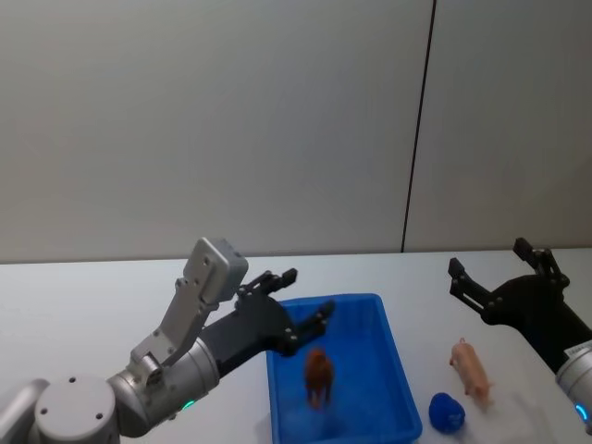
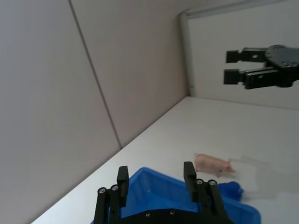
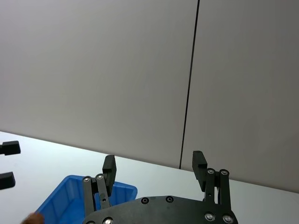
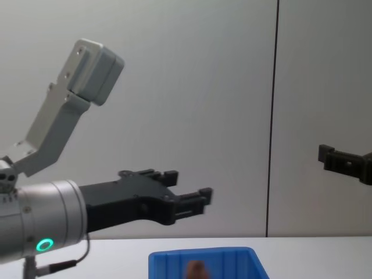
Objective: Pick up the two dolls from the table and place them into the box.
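Observation:
The blue box point(image 1: 393, 370) sits on the white table point(image 1: 92, 305), and a brown animal doll point(image 1: 319, 375) is dropping into it. A pink pig doll point(image 1: 472, 370) lies on the table right of the box, also seen as the pig point(image 2: 214, 164) from the left wrist. My left gripper point(image 1: 307, 292) hovers open and empty over the box's far left rim. My right gripper point(image 1: 488, 257) hangs open and empty above the table, beyond the pig. The chest view shows the left gripper point(image 4: 189, 185) well above the box point(image 4: 203, 261).
A small dark blue object point(image 1: 447, 412) lies on the table between the box's near right corner and the pig. A grey wall with a dark vertical seam point(image 1: 416, 139) stands behind the table.

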Motion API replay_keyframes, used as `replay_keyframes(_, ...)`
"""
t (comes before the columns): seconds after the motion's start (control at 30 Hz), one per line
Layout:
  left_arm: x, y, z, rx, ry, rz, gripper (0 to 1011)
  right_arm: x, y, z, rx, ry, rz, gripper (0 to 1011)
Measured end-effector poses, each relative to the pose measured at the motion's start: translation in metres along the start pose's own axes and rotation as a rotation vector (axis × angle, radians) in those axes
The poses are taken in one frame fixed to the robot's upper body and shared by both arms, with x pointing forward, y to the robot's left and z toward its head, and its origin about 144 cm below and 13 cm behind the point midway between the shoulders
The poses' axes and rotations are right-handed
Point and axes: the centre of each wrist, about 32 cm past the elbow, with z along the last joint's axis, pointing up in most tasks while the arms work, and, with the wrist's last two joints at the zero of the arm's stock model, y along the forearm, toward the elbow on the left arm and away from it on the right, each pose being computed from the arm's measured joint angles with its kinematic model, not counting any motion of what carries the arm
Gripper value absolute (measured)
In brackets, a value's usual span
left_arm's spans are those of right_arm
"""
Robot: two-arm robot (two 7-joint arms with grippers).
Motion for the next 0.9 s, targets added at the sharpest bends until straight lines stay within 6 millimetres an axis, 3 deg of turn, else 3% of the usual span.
replay_keyframes(0.33,0.01,-0.01,-0.007,-0.038,0.034,-0.108,984,0.0,0.0,0.0,0.0,0.0,0.0,1001)
replay_keyframes(0.9,0.014,0.003,-0.009,-0.031,0.005,-0.01,1001,0.0,0.0,0.0,0.0,0.0,0.0,1001)
